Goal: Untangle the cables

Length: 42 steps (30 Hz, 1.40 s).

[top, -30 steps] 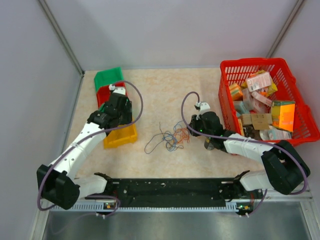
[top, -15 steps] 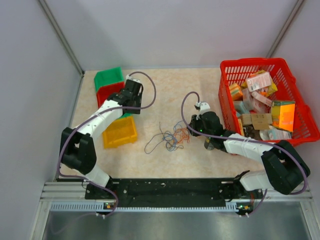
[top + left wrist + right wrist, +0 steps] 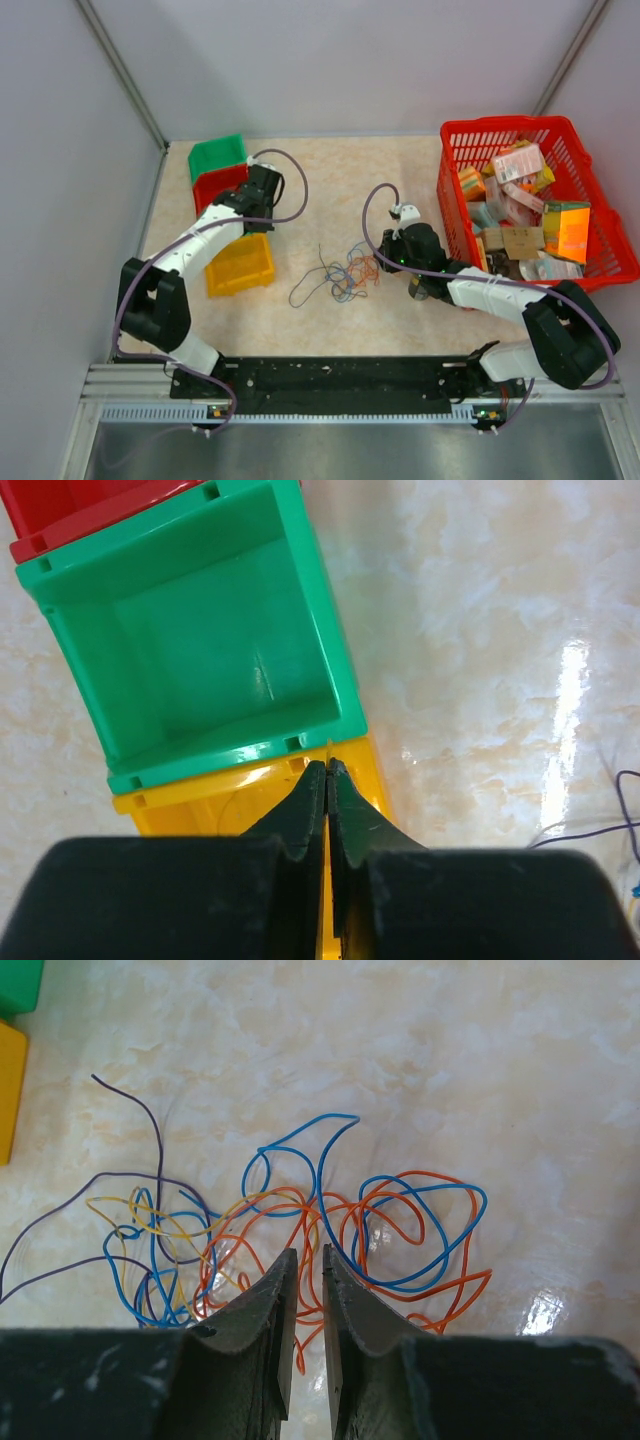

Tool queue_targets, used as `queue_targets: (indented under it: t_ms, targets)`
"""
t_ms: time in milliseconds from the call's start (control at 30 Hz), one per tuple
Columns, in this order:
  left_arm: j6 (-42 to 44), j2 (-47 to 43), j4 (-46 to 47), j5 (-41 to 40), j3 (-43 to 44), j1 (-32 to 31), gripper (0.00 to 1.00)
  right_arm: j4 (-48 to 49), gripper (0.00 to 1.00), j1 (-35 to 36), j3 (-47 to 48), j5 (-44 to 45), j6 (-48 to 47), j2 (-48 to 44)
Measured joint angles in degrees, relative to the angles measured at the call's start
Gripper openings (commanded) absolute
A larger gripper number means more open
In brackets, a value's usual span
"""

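Note:
The cables [image 3: 345, 272] lie as a loose tangle of thin blue, orange, yellow and purple wires on the table's middle. In the right wrist view the cables [image 3: 395, 1225] spread out just beyond and under my right gripper [image 3: 305, 1255]. It is open by a narrow gap, with orange strands showing through it and nothing pinched at the tips. The right gripper [image 3: 380, 262] sits at the tangle's right edge. My left gripper [image 3: 328, 765] is shut, hovering where the yellow bin [image 3: 190, 805] meets a green bin [image 3: 200, 630]. The left gripper [image 3: 255, 228] is well left of the cables.
Green [image 3: 218, 153], red [image 3: 215, 183] and yellow [image 3: 240, 268] bins stand in a row at the left. A red basket [image 3: 510, 124] full of packets stands at the right. Walls close in the table on the left, back and right.
My left arm has swung from over the yellow bin toward the back, and its jaws have closed. The right arm and the cables have not moved.

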Motion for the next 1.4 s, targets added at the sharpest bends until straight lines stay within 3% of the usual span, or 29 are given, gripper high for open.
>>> queue_targets:
  t_ms: [167, 500, 533, 633, 767, 867, 933, 1033, 1167, 1267, 1400]
  targets:
    - [-3.32, -0.83, 0.22, -1.6, -2.43, 0.33, 0.0, -0.02, 0.16, 0.0, 0.0, 0.02, 0.0, 0.0]
    - [-14.86, -14.62, 0.04, -4.98, -20.09, 1.2, 0.02, 0.0, 0.16, 0.0, 0.0, -0.17, 0.0, 0.0]
    - [-15.26, -14.49, 0.09, -4.94, -20.44, 1.49, 0.09, -0.02, 0.16, 0.0, 0.0, -0.2, 0.02, 0.0]
    - [-15.8, -13.97, 0.24, -4.5, -20.52, 1.99, 0.42, -0.02, 0.16, 0.0, 0.0, -0.17, 0.0, 0.0]
    - [-14.93, -15.61, 0.85, -2.29, -20.57, 2.16, 0.57, -0.04, 0.16, 0.0, 0.0, -0.15, 0.0, 0.0]
    - [-14.03, -20.33, 2.08, 1.27, -20.61, 2.16, 0.77, -0.04, 0.16, 0.0, 0.0, -0.15, 0.0, 0.0]
    - [-13.25, -24.41, 3.78, 4.76, -20.72, 2.12, 0.83, -0.02, 0.16, 0.0, 0.0, -0.17, -0.02, 0.0]
    - [-12.92, -29.59, 7.39, 9.94, -21.66, 1.33, 0.81, 0.09, 0.15, 0.0, 0.0, -0.85, -0.04, 0.0]
    - [-12.83, -32.17, 12.72, 18.6, -23.15, -1.31, 0.63, 0.98, 0.13, 0.0, -0.02, -2.99, -0.15, -0.02]
    - [-12.85, -28.41, 18.58, 26.71, -23.32, -4.5, 0.62, 1.79, 0.13, 0.0, -0.04, -3.69, -0.17, -0.61]
    - [-10.99, -18.58, 23.43, 32.06, -21.64, -11.69, 0.69, 3.13, 0.13, 0.0, -0.66, -3.74, -0.17, -2.27]
